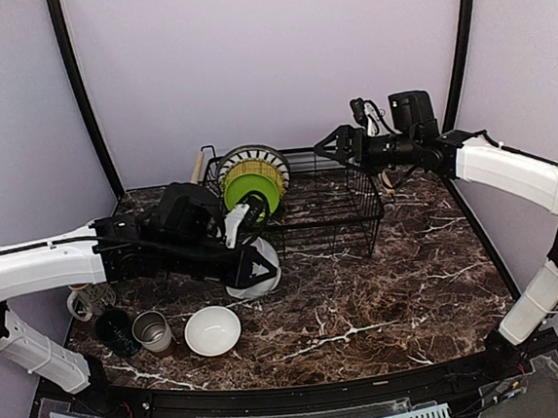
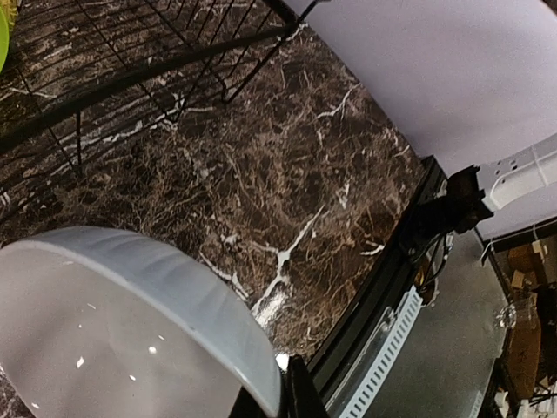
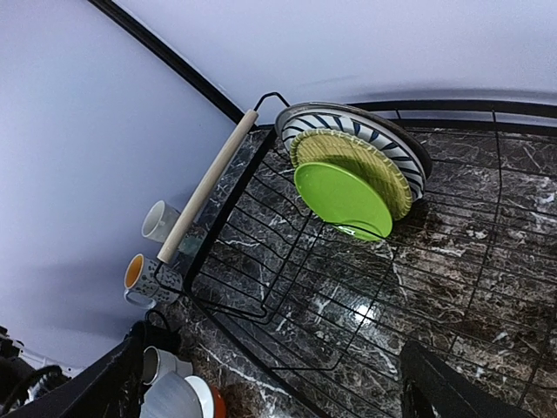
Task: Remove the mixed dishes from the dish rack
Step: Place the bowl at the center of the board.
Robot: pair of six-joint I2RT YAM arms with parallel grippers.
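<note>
Dark marble worktop (image 1: 366,309): white bowl (image 1: 212,330), steel cup (image 1: 153,331), dark green mug (image 1: 117,331) up front; left claw (image 1: 254,263) pinches second bowl (image 1: 258,283) by rim, just beside dish rack (image 1: 357,212); lime-green plate (image 1: 254,190) upright inside rack; right claw (image 1: 327,146) spread wide above rack's far side

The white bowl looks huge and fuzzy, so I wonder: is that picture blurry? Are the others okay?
Left wrist: the bowl is very close to the lens, so it looks big and soft, with tiny glints; the marble table behind is sharper. Right wrist: the lime-green plate is crisp. Top external: evenly lit, though the black side poles look bent.
</note>
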